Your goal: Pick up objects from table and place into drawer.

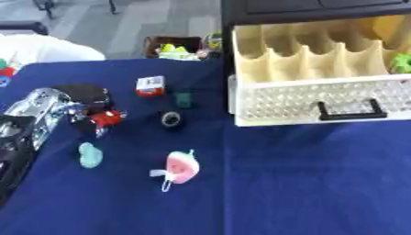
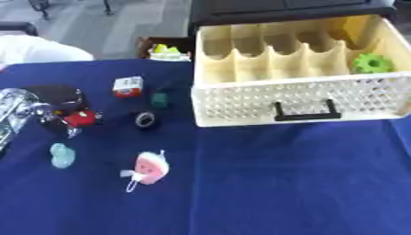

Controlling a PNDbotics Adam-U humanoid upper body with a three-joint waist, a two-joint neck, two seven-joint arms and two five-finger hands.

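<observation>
My left hand reaches in from the left edge, its fingers curled round a small red object just above the blue tablecloth. To its right lie a red and white box, a small dark teal piece and a black tape roll. Nearer the front lie a pale teal object and a pink watermelon-slice toy. The cream drawer stands pulled out at the back right, with a green gear in its right compartment. The right hand is out of sight.
The drawer's black cabinet rises behind it. A dark box with yellow and green things stands past the table's far edge. A white shape lies at the far left. Bare blue cloth fills the front right.
</observation>
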